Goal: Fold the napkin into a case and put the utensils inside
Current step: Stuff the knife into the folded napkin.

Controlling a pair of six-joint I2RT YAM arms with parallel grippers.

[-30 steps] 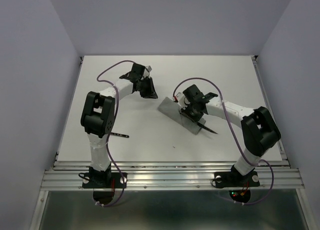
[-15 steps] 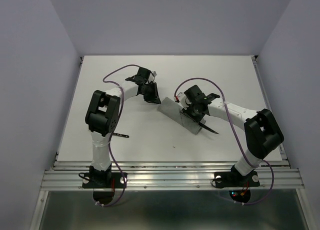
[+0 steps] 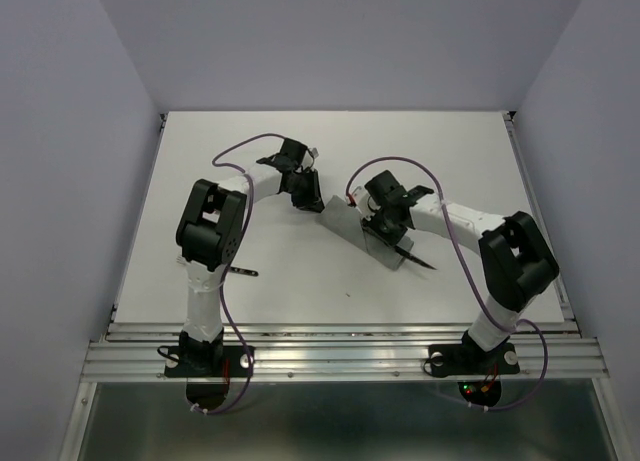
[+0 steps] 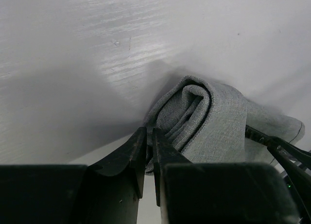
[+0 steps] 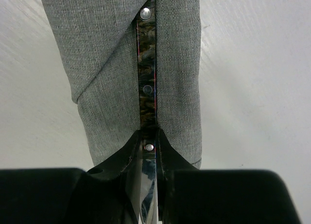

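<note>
Top view: grey case [image 3: 340, 219] lies on the table [image 3: 450, 151] just right of frame centre, slanting from upper left to lower right. Both arms reach in to it.

Left gripper [image 3: 305, 193] is at the case's upper-left end. Left wrist view: left gripper [image 4: 149, 151] fingers nearly pressed together, with only a thin slit between them. The tips sit right at the edge of the cloth. Can't tell if any cloth is caught. The case [image 4: 214, 117] fills centre-right of that frame, its end rolled over in soft layered folds, flat on the table.

Right gripper [image 3: 385, 219] is over the middle of the case. Right wrist view: right gripper [image 5: 147, 141] is pinched on a utensil [image 5: 146, 78], gripping a dark mottled handle with round silver rivets. The handle runs straight up the frame on top of the case's cloth, its far end at the slanting edge of the folded flap. A shiny metal part shows between the fingers at bottom centre.

Top view: the utensil's dark end [image 3: 418, 258] pokes out past the case's lower-right end.

A second utensil [image 3: 240, 272] lies on the table at lower left of the frame, beside the left arm and well apart from the case.
</note>
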